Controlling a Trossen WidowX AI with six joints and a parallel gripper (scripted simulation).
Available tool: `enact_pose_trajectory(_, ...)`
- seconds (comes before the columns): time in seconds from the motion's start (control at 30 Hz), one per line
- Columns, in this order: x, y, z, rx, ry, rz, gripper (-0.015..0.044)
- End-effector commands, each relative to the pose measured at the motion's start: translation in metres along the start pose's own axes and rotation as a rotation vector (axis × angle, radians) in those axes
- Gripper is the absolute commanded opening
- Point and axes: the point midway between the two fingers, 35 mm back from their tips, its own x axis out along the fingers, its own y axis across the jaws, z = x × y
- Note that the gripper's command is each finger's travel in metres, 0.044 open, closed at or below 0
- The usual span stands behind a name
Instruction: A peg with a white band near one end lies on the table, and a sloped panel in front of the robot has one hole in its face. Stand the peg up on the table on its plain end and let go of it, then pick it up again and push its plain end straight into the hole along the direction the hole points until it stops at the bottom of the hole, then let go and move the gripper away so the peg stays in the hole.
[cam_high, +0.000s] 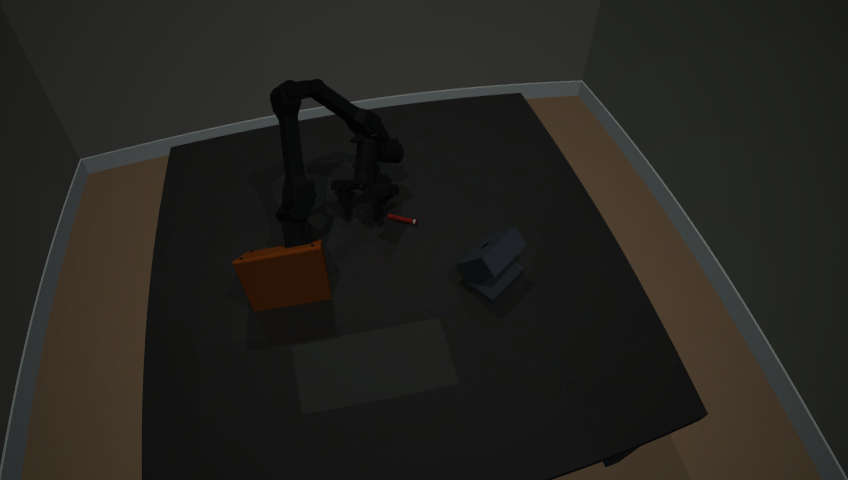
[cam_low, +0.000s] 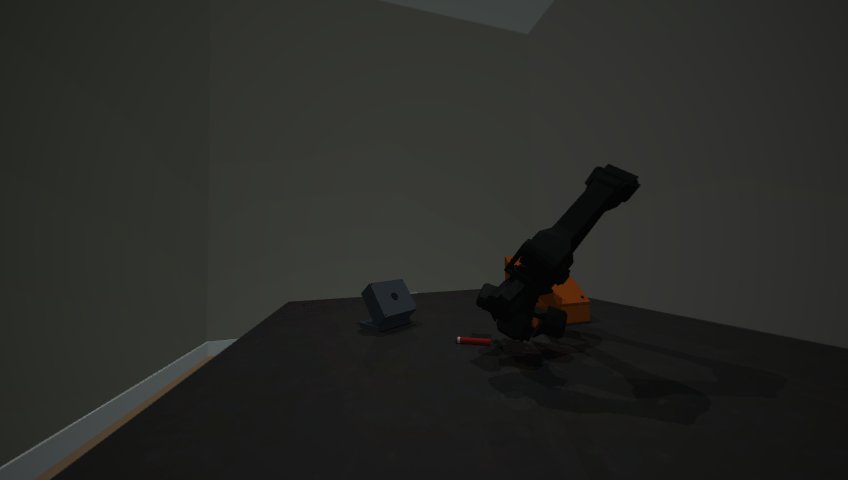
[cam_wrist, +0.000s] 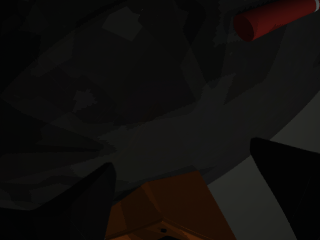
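Observation:
The red peg (cam_high: 402, 220) lies flat on the dark table, its white band at the end away from the arm. It also shows in the exterior view (cam_low: 474, 340) and at the wrist view's upper right (cam_wrist: 276, 16). My gripper (cam_high: 364, 209) hangs open and empty just above the table, a short way beside the peg's plain end, not touching it. It also shows in the exterior view (cam_low: 523, 333), and its two dark fingers frame the wrist view (cam_wrist: 194, 207). The grey sloped panel (cam_high: 493, 261) stands further off; its hole (cam_low: 394, 296) faces the exterior view.
The arm's orange base block (cam_high: 282, 276) stands close behind the gripper and shows low in the wrist view (cam_wrist: 175, 220). A faint lighter rectangle (cam_high: 374, 362) is marked on the table near the front. The table's edges drop to a brown floor.

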Motion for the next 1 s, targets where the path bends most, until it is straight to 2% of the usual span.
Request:
enact_pose_trajectory(0.0,-0.003,-0.007,0.007,0.105,-0.035,0.05,0.044)
enact_pose_trajectory(0.97,-0.032,-0.094,0.03,0.942,-0.271,0.517,0.044)
